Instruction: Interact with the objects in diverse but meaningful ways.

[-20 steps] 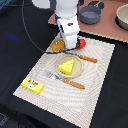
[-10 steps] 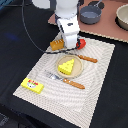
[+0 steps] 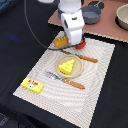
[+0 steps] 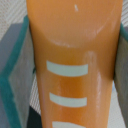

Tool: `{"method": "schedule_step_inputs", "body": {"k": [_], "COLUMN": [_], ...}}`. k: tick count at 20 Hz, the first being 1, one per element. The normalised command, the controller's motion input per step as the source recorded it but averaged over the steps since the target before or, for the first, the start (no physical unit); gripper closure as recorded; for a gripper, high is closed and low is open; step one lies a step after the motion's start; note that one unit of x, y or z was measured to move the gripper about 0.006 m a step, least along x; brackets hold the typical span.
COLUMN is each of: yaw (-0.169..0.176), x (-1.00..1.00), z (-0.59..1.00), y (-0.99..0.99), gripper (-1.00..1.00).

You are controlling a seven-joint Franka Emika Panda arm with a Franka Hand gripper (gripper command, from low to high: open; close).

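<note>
As wrist view fills with orange loaf point(image 4: 75, 65), tool point(image 3: 75, 44) sits right over it, jaws flanking its sides; loaf is gripped. Loaf point(image 3: 61, 42) lies just beyond plate point(image 3: 75, 74), cheese point(image 3: 66, 65) nearer. Long axis runs along jaw gap.

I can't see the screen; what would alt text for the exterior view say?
A white robot arm's gripper holds a golden bread loaf at a striped placemat's edge. On the mat, a yellow cheese wedge sits on a plate.
</note>
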Motion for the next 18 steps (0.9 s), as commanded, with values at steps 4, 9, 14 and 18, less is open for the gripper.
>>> {"method": "schedule_step_inputs", "body": {"k": [4, 9, 14, 18], "yaw": [0.054, 0.083, 0.088, 0.051], "x": [-0.26, -0.39, -0.57, -0.7], "z": [0.36, -0.33, -0.55, -0.38], "y": [0.3, 0.14, 0.0, 0.0], "gripper": [1.0, 1.0, 1.0, 1.0]}}
